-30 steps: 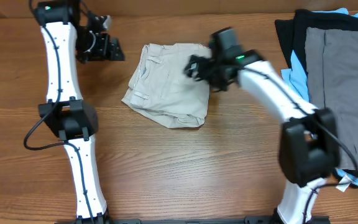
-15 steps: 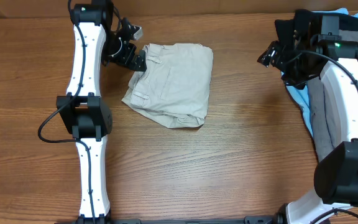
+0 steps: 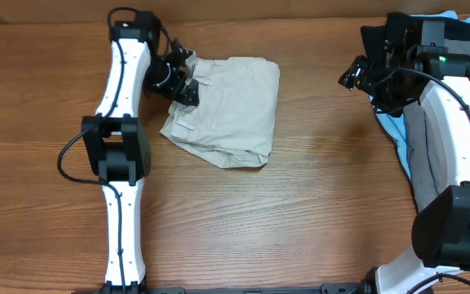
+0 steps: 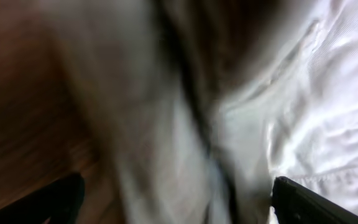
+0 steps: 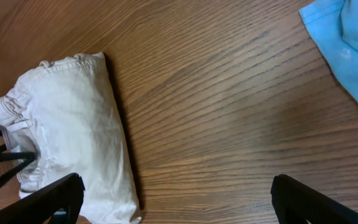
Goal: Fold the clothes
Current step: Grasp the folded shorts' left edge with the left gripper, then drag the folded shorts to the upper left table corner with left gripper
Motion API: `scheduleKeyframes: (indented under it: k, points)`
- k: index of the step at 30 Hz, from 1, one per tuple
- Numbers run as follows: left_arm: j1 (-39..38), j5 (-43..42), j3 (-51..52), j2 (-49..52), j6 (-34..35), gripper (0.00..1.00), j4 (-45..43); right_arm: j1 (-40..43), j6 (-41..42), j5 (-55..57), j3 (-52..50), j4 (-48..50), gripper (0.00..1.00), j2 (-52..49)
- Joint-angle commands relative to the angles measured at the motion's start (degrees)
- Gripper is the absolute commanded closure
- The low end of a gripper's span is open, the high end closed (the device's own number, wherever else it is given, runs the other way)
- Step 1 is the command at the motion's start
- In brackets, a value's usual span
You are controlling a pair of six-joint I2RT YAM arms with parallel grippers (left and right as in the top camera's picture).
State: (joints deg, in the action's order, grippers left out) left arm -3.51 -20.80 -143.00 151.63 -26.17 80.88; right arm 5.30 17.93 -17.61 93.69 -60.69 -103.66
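The beige shorts (image 3: 231, 106) lie folded into a compact bundle on the wooden table, left of centre. They also show in the right wrist view (image 5: 73, 149) and fill the blurred left wrist view (image 4: 278, 112). My left gripper (image 3: 188, 84) is open, its fingers wide apart over the shorts' upper left edge, close to the cloth. My right gripper (image 3: 357, 75) is open and empty at the right, above bare wood, well clear of the shorts.
A pile of other garments lies at the right edge: black (image 3: 382, 41), light blue (image 3: 386, 102) and flat grey (image 3: 451, 106). The light-blue cloth (image 5: 347, 43) shows in the right wrist view. Bare wood lies between shorts and pile.
The right arm rose from over the shorts and swung away to the right. The left gripper moved right and down onto the shorts' upper left edge.
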Motion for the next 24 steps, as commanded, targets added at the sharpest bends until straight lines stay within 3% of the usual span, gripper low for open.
scheduleKeyframes:
  k: [1, 5, 7, 9, 10, 14, 24]
  points:
    - [-1.7, -1.3, 4.2, -1.0, -1.7, 0.04, -0.9, 0.0, -0.6, 1.0, 0.5, 0.2, 0.0, 0.5]
    - [-2.5, -1.3, 7.1, -1.0, -1.7, 0.15, -1.6, 0.0, -0.6, 1.1, 0.5, 0.2, 0.0, 0.5]
    - [-2.6, -1.3, 8.0, -1.0, -1.6, 0.41, -1.8, 0.0, -0.7, 1.1, 0.5, 0.1, 0.0, 0.5]
    - [-2.6, -1.1, 8.6, -1.0, -0.3, 0.89, -1.9, 0.0, -0.6, 1.1, 0.5, 0.2, 0.0, 0.5]
    - [-2.6, -1.1, 8.7, -1.0, 0.7, 0.96, -1.9, 0.0, -0.6, 1.1, 0.5, 0.2, 0.0, 0.5]
    - [-2.0, -1.0, 8.7, -1.0, 6.9, 0.96, -3.0, 0.0, -0.7, 1.6, 0.5, 0.1, 0.0, 0.5]
    - [7.6, 0.2, 8.7, -1.0, 38.2, 0.96, -12.2, 0.0, -0.6, 1.7, 0.5, -0.3, 0.0, 0.5]
